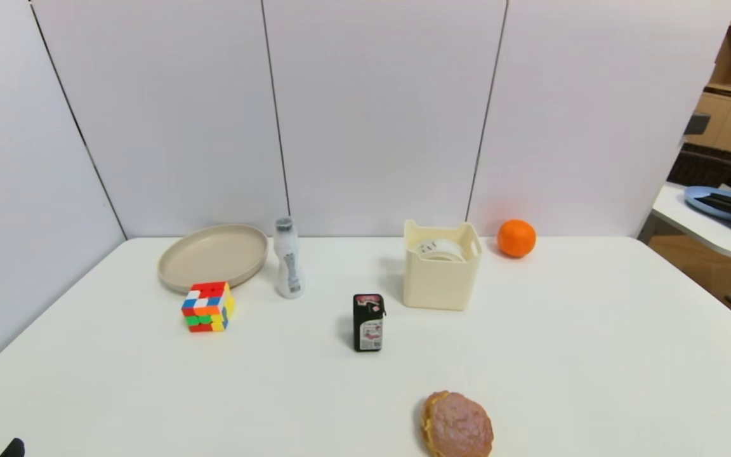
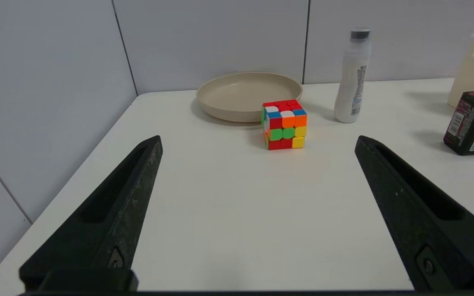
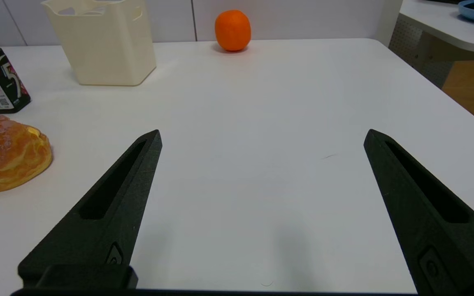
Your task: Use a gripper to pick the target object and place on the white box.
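You have the target object (image 1: pixel 441 249) lying inside the white box (image 1: pixel 440 285), a cream plastic bin with tapered sides and handle cutouts near its rim, standing toward the far side of the tabletop (image 1: pixel 562 355), right of centre. From the head view only the spool's round translucent flange shows above the rim, so how it rests lower down is hard to tell.

Your left gripper (image 2: pixel 257 142) hangs low over the near left part of the tabletop, pointing toward the far wall. Its two black wedge-shaped fingers (image 2: pixel 121 197) are spread wide with nothing between them, and in the head view only a dark tip of it peeks in at the near left corner. Your right gripper (image 3: pixel 261 137) sits the same way over the near right side, its matte black fingers (image 3: pixel 418 193) also spread wide and bare.

Ahead of your left gripper stands a colourful puzzle cube (image 1: pixel 208 307) with glossy square tiles, just in front of a shallow round beige plate (image 1: pixel 213 256). Right of the plate a slim white bottle (image 1: pixel 289 267) with a grey cap stands upright. A small black carton (image 1: pixel 368 322) stands near the box's near left corner, apart from it. A smooth orange (image 1: pixel 516 238) sits just right of the box at the far edge. A rough-crusted brown bun (image 1: pixel 457 425) lies near you, centre right.
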`<action>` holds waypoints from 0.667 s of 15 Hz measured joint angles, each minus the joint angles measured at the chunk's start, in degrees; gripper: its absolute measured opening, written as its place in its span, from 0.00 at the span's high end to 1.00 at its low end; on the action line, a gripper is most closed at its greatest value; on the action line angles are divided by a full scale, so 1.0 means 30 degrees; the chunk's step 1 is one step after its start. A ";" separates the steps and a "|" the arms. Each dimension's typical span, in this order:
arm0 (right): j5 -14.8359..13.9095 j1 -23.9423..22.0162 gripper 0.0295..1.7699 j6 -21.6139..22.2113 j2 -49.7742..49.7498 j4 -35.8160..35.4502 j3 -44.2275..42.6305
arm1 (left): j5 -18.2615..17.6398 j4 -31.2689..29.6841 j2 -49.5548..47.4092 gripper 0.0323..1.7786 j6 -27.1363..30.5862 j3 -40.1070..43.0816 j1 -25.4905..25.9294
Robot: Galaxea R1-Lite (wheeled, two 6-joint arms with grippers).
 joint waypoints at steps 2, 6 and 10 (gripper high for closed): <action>0.0000 0.0000 0.04 0.0000 0.0000 0.0000 0.0000 | -0.0406 0.1288 -0.1268 0.05 0.0077 0.0000 0.0085; -0.0016 0.0000 0.04 -0.0008 0.0000 0.0000 0.0000 | -0.0471 0.4661 -0.3344 0.05 0.0065 0.0008 0.0000; 0.0000 0.0000 0.04 -0.0008 -0.0008 0.0000 0.0000 | -0.0260 0.6575 -0.3844 0.05 -0.0008 0.0008 -0.0037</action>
